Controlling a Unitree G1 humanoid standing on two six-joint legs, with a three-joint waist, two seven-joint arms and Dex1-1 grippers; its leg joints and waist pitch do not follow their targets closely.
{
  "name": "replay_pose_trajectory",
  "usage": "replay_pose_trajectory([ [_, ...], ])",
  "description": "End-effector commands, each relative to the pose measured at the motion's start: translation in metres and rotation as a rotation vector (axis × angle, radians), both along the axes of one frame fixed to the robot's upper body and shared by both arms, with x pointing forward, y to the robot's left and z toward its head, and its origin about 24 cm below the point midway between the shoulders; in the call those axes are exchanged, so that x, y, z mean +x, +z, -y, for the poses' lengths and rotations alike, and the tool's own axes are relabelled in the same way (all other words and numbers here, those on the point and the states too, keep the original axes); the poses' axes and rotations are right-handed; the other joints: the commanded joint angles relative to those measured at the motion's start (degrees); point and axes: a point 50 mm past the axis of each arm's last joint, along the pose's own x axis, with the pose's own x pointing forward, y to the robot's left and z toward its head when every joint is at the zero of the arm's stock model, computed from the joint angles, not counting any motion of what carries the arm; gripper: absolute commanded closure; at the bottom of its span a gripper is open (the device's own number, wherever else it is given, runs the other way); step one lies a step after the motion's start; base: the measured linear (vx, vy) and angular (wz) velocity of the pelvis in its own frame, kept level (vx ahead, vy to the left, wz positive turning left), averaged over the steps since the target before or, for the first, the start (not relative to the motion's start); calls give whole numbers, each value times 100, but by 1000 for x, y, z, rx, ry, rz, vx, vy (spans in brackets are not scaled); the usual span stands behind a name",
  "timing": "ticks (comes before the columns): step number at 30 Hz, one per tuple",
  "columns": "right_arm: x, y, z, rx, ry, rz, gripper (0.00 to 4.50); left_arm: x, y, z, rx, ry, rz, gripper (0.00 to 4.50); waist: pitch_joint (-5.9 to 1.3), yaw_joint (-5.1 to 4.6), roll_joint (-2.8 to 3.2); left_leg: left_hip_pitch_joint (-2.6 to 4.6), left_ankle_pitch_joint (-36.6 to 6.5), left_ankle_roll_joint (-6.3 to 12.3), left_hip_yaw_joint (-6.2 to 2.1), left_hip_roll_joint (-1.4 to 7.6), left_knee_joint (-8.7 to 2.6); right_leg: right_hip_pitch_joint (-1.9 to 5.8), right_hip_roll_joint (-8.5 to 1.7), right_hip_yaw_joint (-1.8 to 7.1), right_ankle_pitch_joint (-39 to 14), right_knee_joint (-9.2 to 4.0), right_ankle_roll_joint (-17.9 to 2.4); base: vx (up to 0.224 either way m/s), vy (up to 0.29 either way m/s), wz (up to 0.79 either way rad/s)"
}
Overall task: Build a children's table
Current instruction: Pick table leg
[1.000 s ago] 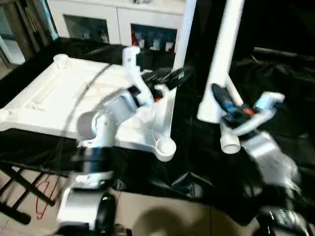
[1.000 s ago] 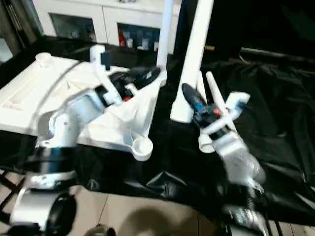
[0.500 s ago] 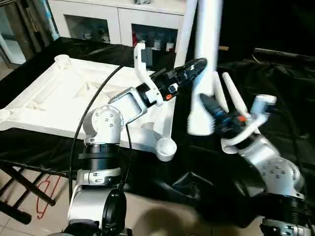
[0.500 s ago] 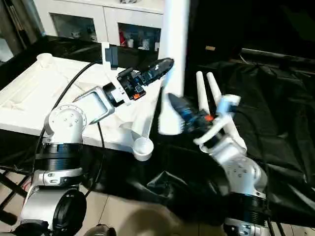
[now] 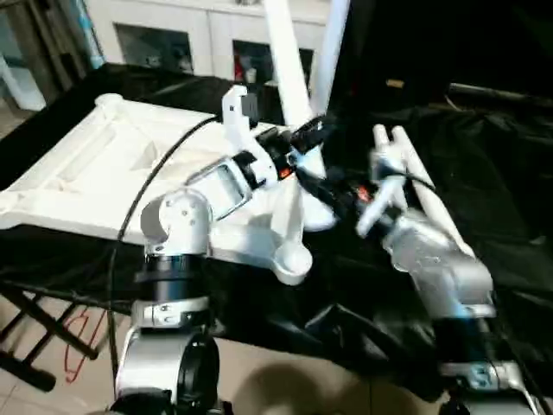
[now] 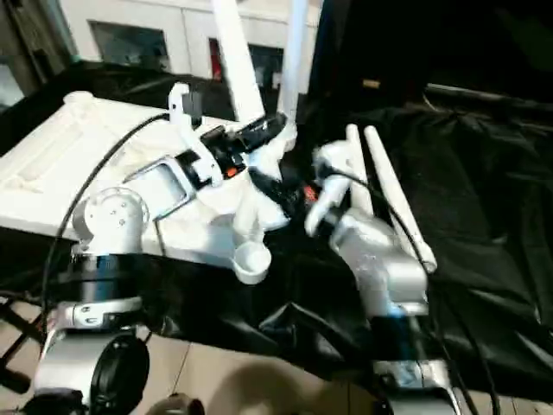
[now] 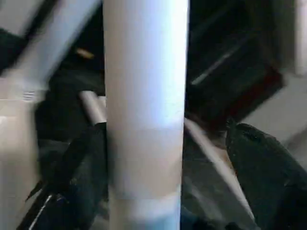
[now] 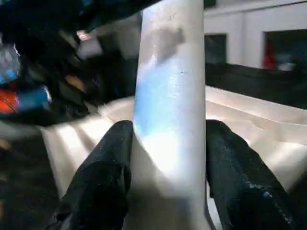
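White plastic table in pieces on black cloth.
The tabletop lies underside up; one leg leans above its near corner, another stands behind, two lie beside.

My left arm reaches forward and inward, silver forearm angled up, wrist bent. Left tool near centre, black fingers spread apart, one on each side of white tube leg, not pressing it. My right arm crosses inward toward left one, elbow low. Right tool closed on same leg, fingers clamping both sides. Both tools close together.
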Motion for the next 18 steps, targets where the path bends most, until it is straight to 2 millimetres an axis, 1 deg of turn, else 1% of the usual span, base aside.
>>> replay_pose_trajectory([
  [1,2,-5,-7,-128,-9,27,259,2,5,5,23,32,21,78,-464,-17,-15,175,-884,-70,-129,197,-372,271,-416,221,-839,-422,-859,0,0,0],
  [2,1,-4,-11,-152,6,47,259,4,4,4,32,48,22,102,-469,-29,-20,163,-794,-29,-125,189,-366,279,-404,220,-622,-404,-897,0,0,0],
  [3,1,-4,-11,-152,6,47,259,4,4,4,32,48,22,116,-478,-30,-19,166,-739,21,-123,194,-356,281,-410,220,-455,-388,-958,0,0,0],
  [4,0,-4,-17,-172,23,67,259,5,4,4,39,70,20,116,-475,-34,-44,161,-721,53,-117,189,-353,290,-410,222,-389,-382,-988,0,0,0],
  [5,0,-5,-22,-190,31,85,259,6,3,4,43,95,15,121,-476,-33,-47,156,-690,102,-113,194,-349,295,-417,224,-298,-370,-1038,0,0,0],
  [6,0,-6,-25,-193,35,93,259,7,2,3,39,115,10,132,-479,-28,-36,157,-676,121,-119,198,-345,294,-423,221,-273,-363,-1064,0,0,0],
  [7,0,-6,-26,-194,34,95,259,7,2,3,37,118,8,132,-473,-41,-40,161,-710,153,-111,198,-344,293,-425,224,-286,-372,-1098,0,0,0],
  [8,0,-6,-28,-198,27,102,259,8,2,3,30,138,3,160,-464,-50,-42,165,-758,167,-109,197,-347,290,-424,223,-363,-383,-1117,0,0,0],
  [9,0,-6,-30,-206,22,108,259,10,2,1,18,167,-6,168,-460,-59,-38,166,-804,161,-106,199,-344,288,-426,229,-418,-391,-1133,0,0,0],
  [10,0,-6,-31,-213,26,117,259,11,2,0,8,187,-12,168,-459,-63,-50,166,-816,160,-109,197,-348,294,-422,226,-448,-393,-1123,0,0,0],
  [11,-1,-6,-33,-221,28,126,259,13,2,-2,-1,209,-18,168,-458,-65,-39,173,-868,149,-113,204,-352,291,-425,223,-516,-398,-1108,0,0,0],
  [12,-1,-6,-33,-221,28,126,259,13,2,-2,-1,209,-18,185,-453,-71,-42,174,-900,140,-113,203,-354,289,-422,226,-571,-404,-1083,0,0,0],
  [13,-1,-6,-34,-226,30,132,259,14,3,-4,-9,228,-22,185,-454,-74,-40,173,-911,134,-115,206,-355,288,-421,226,-589,-402,-1078,0,0,0],
  [14,-2,-6,-35,-229,33,139,259,15,2,-6,-21,249,-30,210,-453,-76,-40,178,-929,133,-112,201,-354,281,-416,228,-617,-409,-1063,0,0,0],
  [16,-3,-6,-37,-231,35,144,259,16,2,-7,-29,266,-36,214,-455,-78,-42,173,-916,138,-114,204,-354,285,-419,229,-564,-402,-1070,0,0,0],
  [18,-3,-5,-38,-231,38,148,259,17,2,-9,-28,281,-37,240,-457,-76,-36,179,-921,144,-114,202,-351,281,-419,231,-565,-404,-1058,0,0,0],
])
